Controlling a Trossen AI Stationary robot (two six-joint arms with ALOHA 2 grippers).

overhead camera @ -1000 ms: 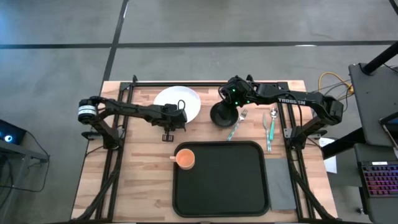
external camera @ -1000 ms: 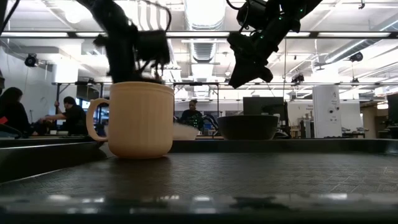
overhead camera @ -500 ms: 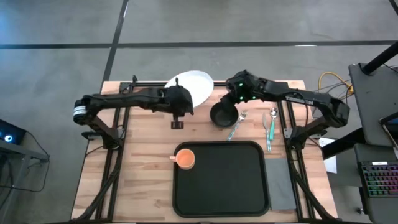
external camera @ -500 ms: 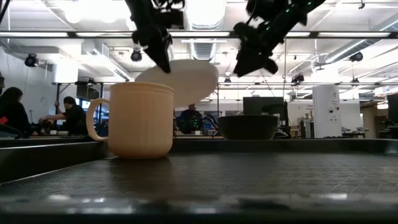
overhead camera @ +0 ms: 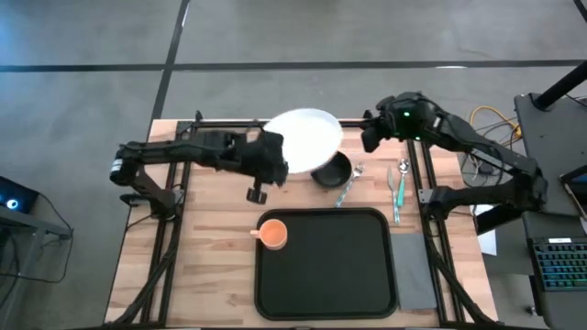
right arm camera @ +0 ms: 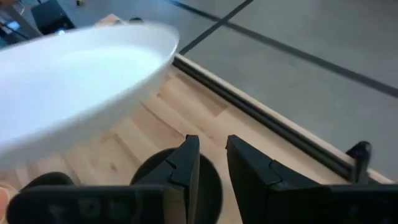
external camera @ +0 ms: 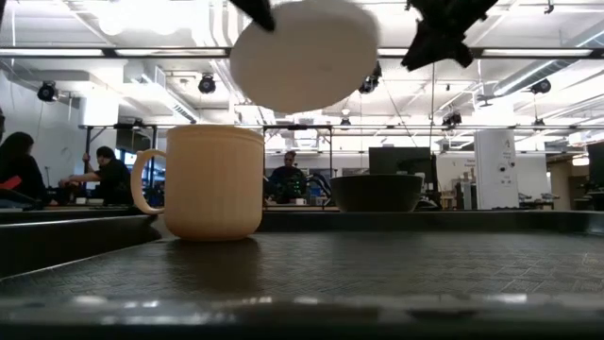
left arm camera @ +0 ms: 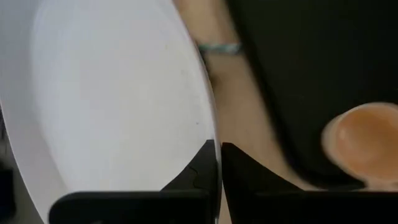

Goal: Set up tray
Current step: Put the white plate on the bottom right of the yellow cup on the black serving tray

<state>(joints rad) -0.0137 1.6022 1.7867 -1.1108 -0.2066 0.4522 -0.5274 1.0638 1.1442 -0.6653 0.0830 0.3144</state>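
My left gripper [overhead camera: 275,163] is shut on the white plate [overhead camera: 307,136], which is high above the table's far middle. In the low view the plate [external camera: 304,55] hangs tilted above the orange mug [external camera: 212,181]. The mug [overhead camera: 273,235] stands in the far left corner of the black tray [overhead camera: 339,270]. My right gripper [overhead camera: 369,139] is narrowly open and empty, raised above and to the right of the black bowl [overhead camera: 332,170], which rests on the table. In the right wrist view the gripper [right arm camera: 212,168] has nothing between its fingers. My left gripper pinches the plate's rim [left arm camera: 211,134] between its two fingers, one finger [left arm camera: 198,175] on the plate's upper face and one [left arm camera: 249,177] on its underside. It holds the plate at its near left edge [overhead camera: 282,158]. The plate is lifted clear and tilted.
A fork [overhead camera: 348,185] and two more pieces of teal-handled cutlery [overhead camera: 398,183] lie on the wood right of the bowl. A narrow grey napkin [overhead camera: 410,270] lies right of the tray. People sit in the room beyond the table [external camera: 94,175].
My left gripper has lifted the plate off the table's far left part and carried it up and toward the right; the plate is now clear of the table and tilted. My right gripper has risen and drawn off toward the right, away from the bowl, which stays put.
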